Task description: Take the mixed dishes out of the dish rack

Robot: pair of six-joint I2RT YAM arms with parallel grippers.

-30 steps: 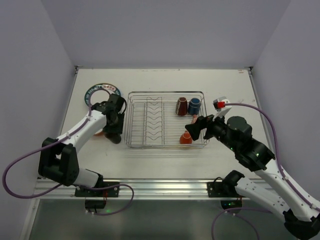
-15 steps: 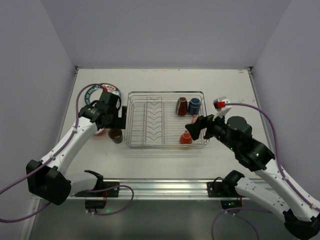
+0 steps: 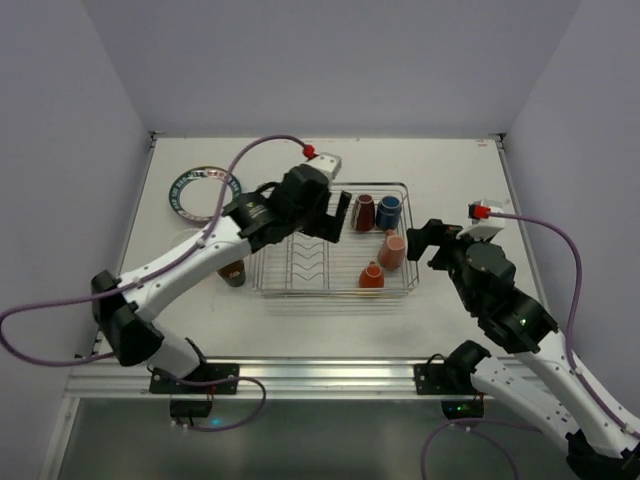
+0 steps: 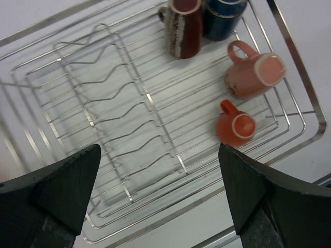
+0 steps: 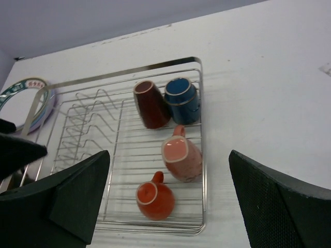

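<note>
Four small mugs are sitting at the right end of the rectangular silver wire dish rack. A maroon mug and a blue mug are crowding together at the far edge, a pink mug is lying on its side, and an orange mug is sitting nearest. The left gripper is hovering over the rack's middle, jaws spread wide and holding nothing. The right gripper is hanging just beside the rack's right edge, equally wide and empty. Whichever arm is going in should be straddling one mug's body alone, keeping clear of its neighbour and the wires.
</note>
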